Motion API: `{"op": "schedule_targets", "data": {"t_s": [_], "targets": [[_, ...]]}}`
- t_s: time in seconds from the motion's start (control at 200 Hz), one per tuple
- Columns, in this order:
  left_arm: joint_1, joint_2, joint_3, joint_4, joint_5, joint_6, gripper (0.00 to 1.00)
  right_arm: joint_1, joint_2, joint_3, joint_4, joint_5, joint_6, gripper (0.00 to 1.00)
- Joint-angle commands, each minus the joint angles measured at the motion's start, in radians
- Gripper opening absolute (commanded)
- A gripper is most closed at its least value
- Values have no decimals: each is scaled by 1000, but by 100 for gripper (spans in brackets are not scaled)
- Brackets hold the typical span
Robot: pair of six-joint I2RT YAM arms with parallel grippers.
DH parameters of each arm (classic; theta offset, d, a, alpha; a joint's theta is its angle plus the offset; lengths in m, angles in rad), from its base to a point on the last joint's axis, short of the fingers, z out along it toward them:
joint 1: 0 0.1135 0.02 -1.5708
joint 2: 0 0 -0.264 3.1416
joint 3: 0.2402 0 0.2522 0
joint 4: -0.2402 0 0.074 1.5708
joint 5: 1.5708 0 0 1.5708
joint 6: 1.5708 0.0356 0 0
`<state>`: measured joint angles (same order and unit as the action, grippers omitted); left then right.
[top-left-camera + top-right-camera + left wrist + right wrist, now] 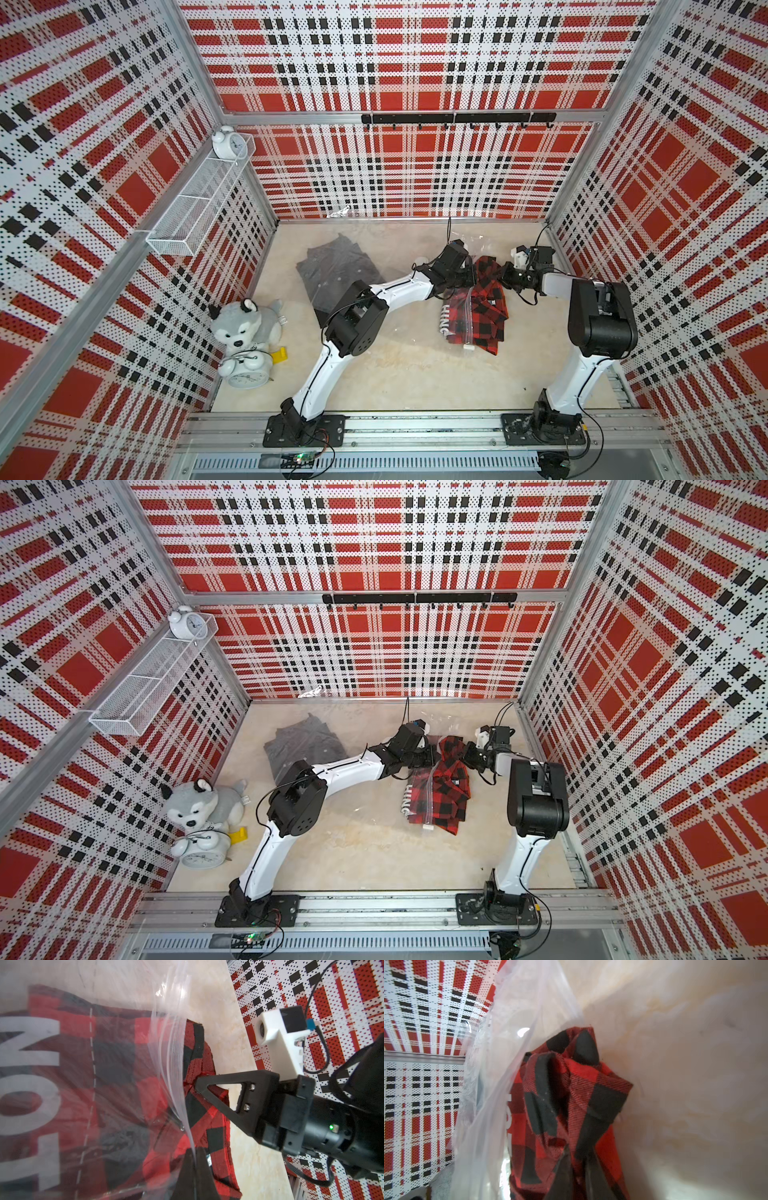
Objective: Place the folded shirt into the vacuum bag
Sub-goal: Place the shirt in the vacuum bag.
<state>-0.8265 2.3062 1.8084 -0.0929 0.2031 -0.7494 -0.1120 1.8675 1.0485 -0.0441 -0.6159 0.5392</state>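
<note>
The folded shirt (488, 307) (451, 796) is red-and-black plaid and lies at the right of the table. Its left part is inside the clear vacuum bag (451, 320) (124, 1064), which has white lettering. My left gripper (471, 277) (194, 1151) is shut on the bag's upper film at its mouth and holds it up off the shirt. My right gripper (505, 276) (577, 1153) is shut on a bunched fold at the shirt's (571, 1088) far end, just outside the bag's (500, 1064) mouth. A small white slider clip (468, 348) sits at the near edge.
A dark grey garment (338, 270) lies left of centre under my left arm. A husky plush (245, 324), an alarm clock (245, 374) and a yellow piece (279, 355) sit at the near left. A wire shelf (199, 199) hangs on the left wall. The right wall stands close behind my right gripper.
</note>
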Motion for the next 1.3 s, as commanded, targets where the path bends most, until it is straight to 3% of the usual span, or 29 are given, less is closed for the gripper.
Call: {"op": "schedule_targets", "data": {"t_s": [0.0,0.23,0.366,0.481,0.571,0.706,0.847,1.037,1.293], "targets": [[-10,-3,7,18,4,25,0,14,-51,-15,42,-33,7,8],[-17,-18,6,18,3,25,0,55,-40,-58,217,-18,206,8],[-26,-41,-14,29,2,24,0,60,16,-21,224,59,261,7],[-34,-57,-27,44,-1,21,0,64,67,14,244,38,300,11],[-32,-63,-35,54,-15,17,0,73,54,26,186,43,259,26],[-19,-71,-48,65,-38,14,0,63,-57,-31,93,60,174,67],[-5,-78,-49,61,-55,20,0,52,-234,-122,-49,122,53,100],[1,-93,-73,61,-63,24,0,49,-443,-267,-234,279,-39,100],[3,-81,-66,67,-51,27,0,67,-653,-491,-320,204,-34,98]]}}
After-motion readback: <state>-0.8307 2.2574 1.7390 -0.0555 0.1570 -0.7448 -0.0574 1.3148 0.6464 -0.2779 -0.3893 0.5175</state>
